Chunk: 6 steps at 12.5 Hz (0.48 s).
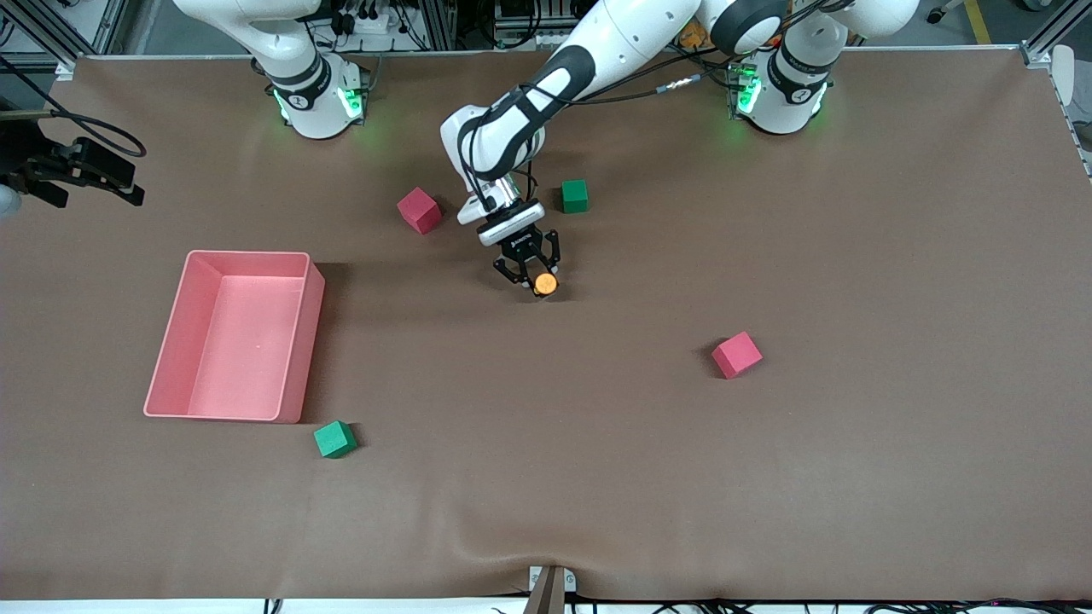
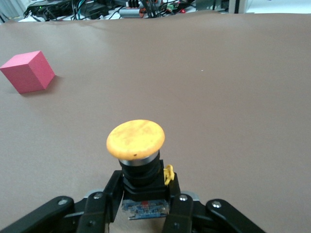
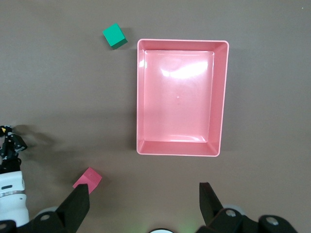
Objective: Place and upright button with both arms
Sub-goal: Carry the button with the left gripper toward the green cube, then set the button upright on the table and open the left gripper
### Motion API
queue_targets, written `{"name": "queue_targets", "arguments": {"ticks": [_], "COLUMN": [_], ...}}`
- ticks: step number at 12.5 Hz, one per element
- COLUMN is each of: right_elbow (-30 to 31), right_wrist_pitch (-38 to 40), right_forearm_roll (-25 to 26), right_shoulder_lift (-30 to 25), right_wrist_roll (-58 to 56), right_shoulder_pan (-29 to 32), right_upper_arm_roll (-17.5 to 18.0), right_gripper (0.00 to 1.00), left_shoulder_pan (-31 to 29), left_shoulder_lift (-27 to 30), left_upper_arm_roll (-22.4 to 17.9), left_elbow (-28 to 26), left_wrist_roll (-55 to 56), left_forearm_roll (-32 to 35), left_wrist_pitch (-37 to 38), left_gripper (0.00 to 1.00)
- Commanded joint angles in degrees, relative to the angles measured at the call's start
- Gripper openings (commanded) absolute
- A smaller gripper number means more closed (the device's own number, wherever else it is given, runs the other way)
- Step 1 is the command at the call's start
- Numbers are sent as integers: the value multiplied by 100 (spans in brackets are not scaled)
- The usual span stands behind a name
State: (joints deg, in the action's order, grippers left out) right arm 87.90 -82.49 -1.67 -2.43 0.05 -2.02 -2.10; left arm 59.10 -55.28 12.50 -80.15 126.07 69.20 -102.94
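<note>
Lowest in the front view, a small green foam cube sits at the lower left of centre, just off the near corner of the shallow rectangular pink plastic tray. The tray fills the left-middle of that frame and, seen straight down in the right wrist view, its rim sits at centre with the same green cube close to one corner.

A pink foam cube lies at right of centre in the front view, well apart from everything else; it also shows at the upper left of the left wrist view.

At the middle of the front frame the left gripper is down at the brown paper-covered table. Its black fingers are pinched on the black body of the small push-button with the round orange cap. In the left wrist view the button stands upright at lower centre, cap upward.

Higher in the front frame, a second pink foam cube and a second green foam cube flank the left arm's wrist.

The right gripper is held high over the table beside the tray, its fingers spread wide along the bottom edge of the right wrist view; the right arm waits.
</note>
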Motion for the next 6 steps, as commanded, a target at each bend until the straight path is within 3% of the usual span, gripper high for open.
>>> {"name": "queue_targets", "arguments": {"ticks": [1,6], "right_elbow": [-89,-80], "right_wrist_pitch": [23,5], "right_forearm_roll": [-26,-35], "right_shoulder_lift": [41,41], "right_wrist_roll": [91,91], "right_shoulder_pan": [-35,-97], "right_upper_arm_roll": [-9,-9], "right_gripper": [100,100], "left_shoulder_pan": [233,277], "left_shoulder_lift": [-185,-571], "left_upper_arm_roll": [-63,-63], "left_elbow": [87,122], "left_wrist_roll": [767,1244], "left_forearm_roll": [523,1297], "left_wrist_pitch": [133,125], "left_gripper": [0,0]}}
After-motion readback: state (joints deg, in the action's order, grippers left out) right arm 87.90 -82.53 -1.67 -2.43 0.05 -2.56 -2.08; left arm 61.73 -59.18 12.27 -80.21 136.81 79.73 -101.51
